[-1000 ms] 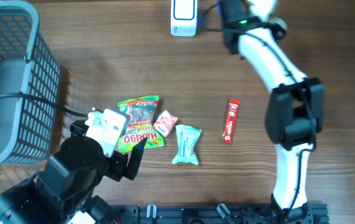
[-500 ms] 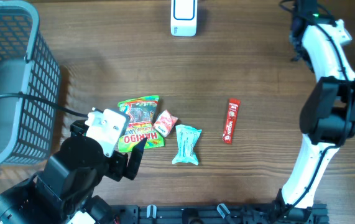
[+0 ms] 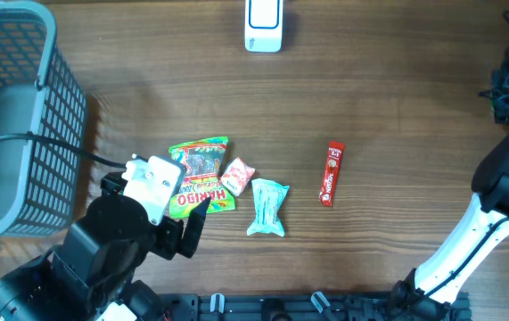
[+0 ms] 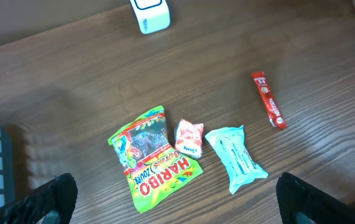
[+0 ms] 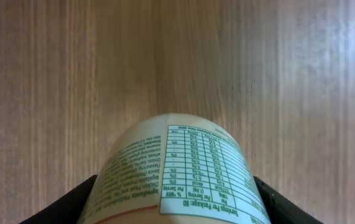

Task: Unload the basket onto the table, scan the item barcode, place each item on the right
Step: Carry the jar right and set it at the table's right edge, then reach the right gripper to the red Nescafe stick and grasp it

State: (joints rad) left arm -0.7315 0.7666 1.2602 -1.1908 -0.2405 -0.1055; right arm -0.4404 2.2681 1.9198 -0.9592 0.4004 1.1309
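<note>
On the brown wood-grain table [image 3: 147,98], the Haribo bag [image 3: 199,176] is green, the candy packet [image 3: 237,176] red-white, the wrapper [image 3: 267,206] pale teal, the stick [image 3: 332,173] red; the bottle [image 5: 177,174] is white with green print.

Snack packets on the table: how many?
4: Haribo bag, small red-white packet beside it, light blue packet next, red stick packet apart at right. The basket may hide more.
</note>
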